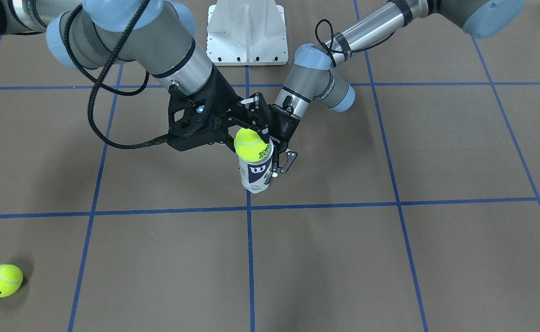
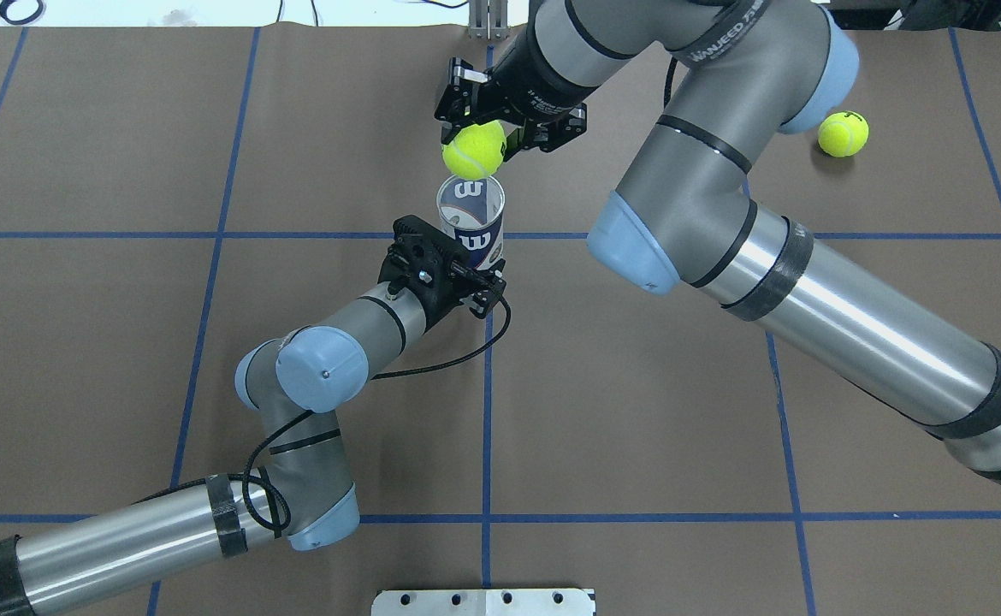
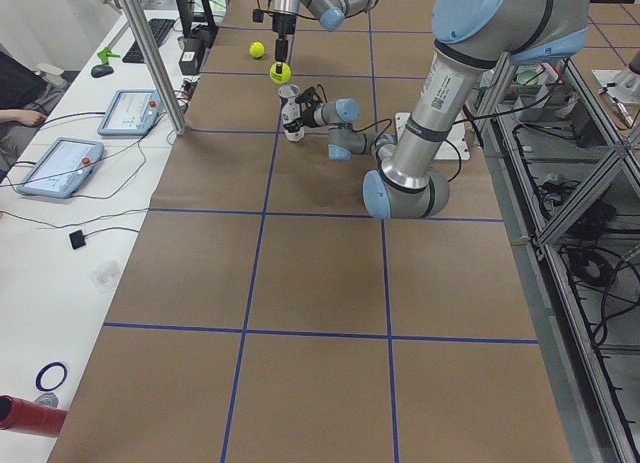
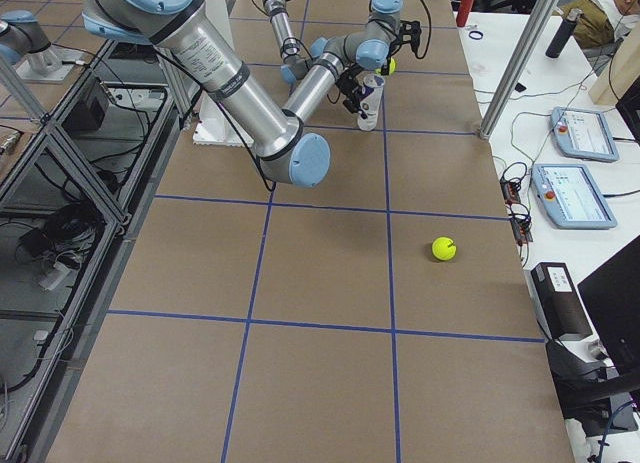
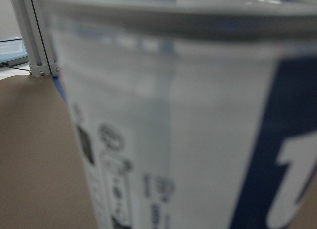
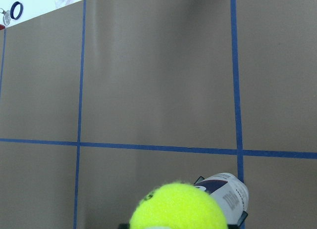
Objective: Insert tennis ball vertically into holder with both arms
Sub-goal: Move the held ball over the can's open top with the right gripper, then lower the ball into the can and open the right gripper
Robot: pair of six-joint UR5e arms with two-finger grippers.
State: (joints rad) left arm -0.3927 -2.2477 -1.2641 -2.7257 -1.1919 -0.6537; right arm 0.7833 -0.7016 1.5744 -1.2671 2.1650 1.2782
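Note:
The holder, a clear can with a white and navy W label, stands upright on the table near its middle. My left gripper is shut on the holder's side low down; it also shows in the overhead view. The holder's open mouth faces up. My right gripper is shut on a yellow tennis ball and holds it right over the mouth. I cannot tell if ball and rim touch. The left wrist view is filled by the blurred holder. The right wrist view shows the ball above the holder.
A second tennis ball lies loose on the table far out on my right side. The white bolted base stands at the robot's edge. Blue tape lines grid the brown table.

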